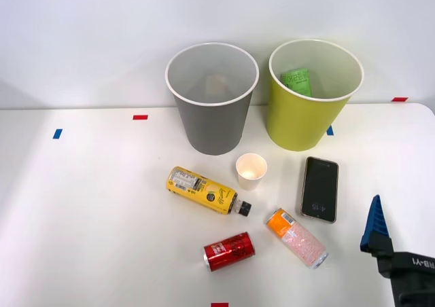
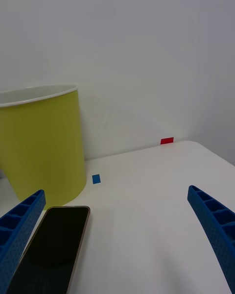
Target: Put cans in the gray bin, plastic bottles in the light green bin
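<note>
Your non-task items: black phone point(image 1: 319, 188) lying flat just ahead-left of the gripper, small white cup point(image 1: 251, 170) further left, white table point(image 1: 88, 219) beneath.

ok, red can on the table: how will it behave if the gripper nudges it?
The red can lies on its side, so it probably rolls easily. Its shiny metal skin may slip against the fingers. It is short and likely light, so a nudge could send it toward the orange can.

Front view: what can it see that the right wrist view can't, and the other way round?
Front alone: the gray bin, yellow bottle, red can, orange-and-pink can, white cup and the green packet inside the light green bin.

Wrist alone: both blue fingers spread wide apart, holding nothing.

Both: the light green bin, the black phone and the white table.
</note>
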Motion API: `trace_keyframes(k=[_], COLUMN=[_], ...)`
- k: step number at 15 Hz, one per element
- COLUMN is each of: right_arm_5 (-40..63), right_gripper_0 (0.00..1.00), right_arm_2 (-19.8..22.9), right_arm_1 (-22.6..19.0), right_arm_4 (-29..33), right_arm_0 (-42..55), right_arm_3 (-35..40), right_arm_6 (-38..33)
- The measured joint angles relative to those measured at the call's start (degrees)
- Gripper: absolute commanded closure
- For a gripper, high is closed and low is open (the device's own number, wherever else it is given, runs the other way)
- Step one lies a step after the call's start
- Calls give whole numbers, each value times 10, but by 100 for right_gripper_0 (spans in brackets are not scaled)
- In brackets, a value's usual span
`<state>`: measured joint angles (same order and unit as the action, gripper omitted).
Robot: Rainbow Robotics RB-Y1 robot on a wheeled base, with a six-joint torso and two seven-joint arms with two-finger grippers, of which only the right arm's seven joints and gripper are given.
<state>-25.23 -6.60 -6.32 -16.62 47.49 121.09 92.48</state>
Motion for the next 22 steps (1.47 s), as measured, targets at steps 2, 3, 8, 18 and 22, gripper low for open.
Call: trace_keyframes(k=[2, 3, 8, 18, 22], right_arm_5=[-66, -87, -127, -131, -141], right_gripper_0=[0, 0, 0, 0, 0], right_arm_2=[-4, -8, -59, -179, -193], right_arm_1=[-28, -53, -108, -165, -165], right_arm_4=[32, 36, 14, -18, -19], right_arm_0=[11, 30, 114, 152, 152], right_arm_3=[-44, -49, -52, -82, -82], right_arm_6=[-18, -13, 168, 195, 179])
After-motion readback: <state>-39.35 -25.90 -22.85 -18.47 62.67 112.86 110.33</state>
